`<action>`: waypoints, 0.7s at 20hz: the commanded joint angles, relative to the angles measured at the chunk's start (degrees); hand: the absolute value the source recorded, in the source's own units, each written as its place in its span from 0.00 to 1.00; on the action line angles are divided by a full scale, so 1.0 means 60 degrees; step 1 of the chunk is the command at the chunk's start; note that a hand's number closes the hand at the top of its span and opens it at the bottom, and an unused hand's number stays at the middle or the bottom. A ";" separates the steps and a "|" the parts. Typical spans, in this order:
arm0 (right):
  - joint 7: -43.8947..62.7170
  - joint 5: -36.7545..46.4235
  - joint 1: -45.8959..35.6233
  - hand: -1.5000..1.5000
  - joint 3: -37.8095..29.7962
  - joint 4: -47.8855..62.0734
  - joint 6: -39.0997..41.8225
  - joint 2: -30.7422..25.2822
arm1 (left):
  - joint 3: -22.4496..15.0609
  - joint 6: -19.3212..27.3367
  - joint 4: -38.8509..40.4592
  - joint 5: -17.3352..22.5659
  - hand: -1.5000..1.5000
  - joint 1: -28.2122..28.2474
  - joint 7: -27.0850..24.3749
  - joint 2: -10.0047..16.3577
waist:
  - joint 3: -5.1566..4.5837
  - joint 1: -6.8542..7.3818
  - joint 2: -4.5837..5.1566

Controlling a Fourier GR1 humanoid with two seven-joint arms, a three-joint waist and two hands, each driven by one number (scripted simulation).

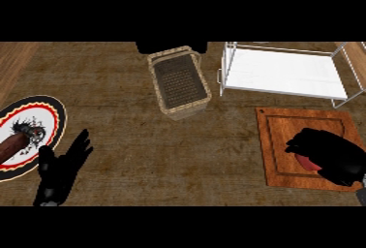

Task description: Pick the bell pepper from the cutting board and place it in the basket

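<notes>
1. Two hands in shot. Nearest is the left hand, low at the view's left above the desk, fingers straight and spread, holding nothing. It rests there, well apart from the action, which leaves the middle free for a carry.
2. Over on the right, the right hand is draped over the bell pepper, fingers curled round it from above. Only a sliver of red shows beneath the palm.
3. That puts the pepper on the near right part of the cutting board, inside its grooved border. Is it lifted or touching the wood? From above, I cannot tell.
4. My read is that this is the grasp step, with the carry not yet begun.
5. A little further back on the left is a plate with a red and black rim and a dark brown item lying on it. It is no part of this job.
6. Further still, centre stage, is the woven basket, mouth open upward and well apart from the board, up and to its left. That's the target, so the loaded hand will need to travel away and leftward.
7. Farthest right, a white wire rack stands just beyond the board, beside the basket. Its near left corner sits close to the likely path, so a high lift looks wise.
</notes>
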 commanded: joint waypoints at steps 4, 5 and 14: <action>-0.0486 0.0794 0.0037 1.00 0.0268 0.0065 -0.1402 0.0063 | 0.0178 -0.0284 0.1051 -0.0038 0.50 0.0084 0.0088 -0.0171 | -0.0099 -0.0049 0.0089; -0.0568 0.0819 -0.0184 1.00 0.0131 0.0331 -0.1481 0.0113 | -0.0010 0.0001 0.0108 -0.0189 0.50 0.0454 0.0481 -0.0202 | -0.0093 0.0015 0.0079; 0.3314 0.1301 0.0313 1.00 0.1986 -0.1116 0.1344 0.4523 | 0.0119 -0.0181 0.0281 -0.0155 0.50 0.0337 0.0553 -0.0149 | -0.0172 -0.0092 0.0015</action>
